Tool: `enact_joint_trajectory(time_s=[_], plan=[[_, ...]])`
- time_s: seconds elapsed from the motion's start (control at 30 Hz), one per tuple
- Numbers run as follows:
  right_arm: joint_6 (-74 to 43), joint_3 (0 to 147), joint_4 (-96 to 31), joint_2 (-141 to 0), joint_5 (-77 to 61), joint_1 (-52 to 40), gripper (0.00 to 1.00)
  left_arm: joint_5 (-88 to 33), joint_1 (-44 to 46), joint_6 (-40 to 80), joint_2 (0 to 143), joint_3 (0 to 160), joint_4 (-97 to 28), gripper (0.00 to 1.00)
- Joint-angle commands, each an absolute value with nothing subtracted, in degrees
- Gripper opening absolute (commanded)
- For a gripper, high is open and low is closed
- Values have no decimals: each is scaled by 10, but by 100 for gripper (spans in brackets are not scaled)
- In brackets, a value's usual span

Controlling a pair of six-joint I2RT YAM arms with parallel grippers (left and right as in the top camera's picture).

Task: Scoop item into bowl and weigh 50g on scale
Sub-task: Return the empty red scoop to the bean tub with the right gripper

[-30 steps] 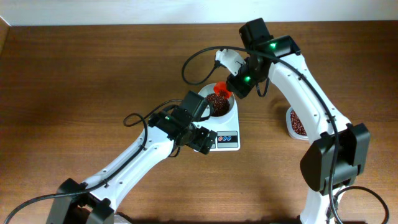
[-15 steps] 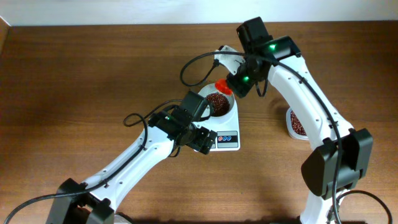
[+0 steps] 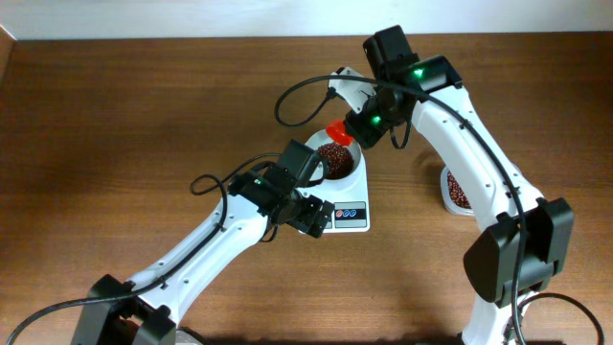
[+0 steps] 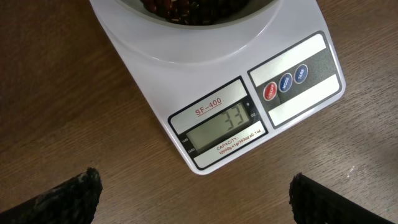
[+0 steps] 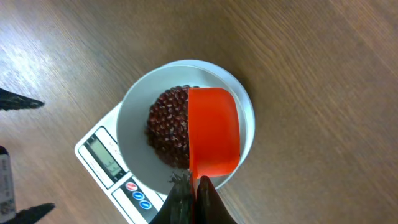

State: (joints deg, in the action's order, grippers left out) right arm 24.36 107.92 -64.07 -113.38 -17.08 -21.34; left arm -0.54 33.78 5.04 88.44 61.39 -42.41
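Observation:
The white bowl (image 3: 347, 168) (image 5: 134, 106) sits on the white scale (image 3: 347, 212) (image 4: 211, 81) and holds a heap of dark red-brown beans (image 3: 333, 153) (image 5: 166, 127). The scale's display (image 4: 225, 130) reads 33. My right gripper (image 3: 362, 123) (image 5: 194, 186) is shut on the handle of an orange scoop (image 3: 337, 129) (image 5: 213, 129), held over the bowl's far rim, its inside hidden. My left gripper (image 3: 305, 216) (image 4: 196, 193) is open and empty, hovering just in front of the scale.
A clear tub (image 3: 456, 189) with more beans stands to the right of the scale, partly behind the right arm. A black cable loops above the bowl at the back. The table's far edge meets a white wall.
The right gripper has lifted the orange scoop off the beans and drawn it back toward the bowl's far rim. The left arm has not moved.

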Motion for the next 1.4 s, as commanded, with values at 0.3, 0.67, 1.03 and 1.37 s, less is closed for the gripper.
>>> enact_joint_trajectory(time_s=[0.3, 0.67, 1.03, 1.37], plan=[[153, 1142, -783, -1109, -474, -5, 4, 0, 339, 56, 876, 610, -423, 99], [63, 1142, -877, -1109, -98, 117, 4, 0, 339, 56, 876, 610, -423, 99], [-52, 1054, -861, -1110, 107, 117, 4, 0, 340, 56, 876, 610, -423, 99], [-53, 950, -754, -1110, 61, 117, 4, 0, 340, 56, 876, 610, -423, 99]])
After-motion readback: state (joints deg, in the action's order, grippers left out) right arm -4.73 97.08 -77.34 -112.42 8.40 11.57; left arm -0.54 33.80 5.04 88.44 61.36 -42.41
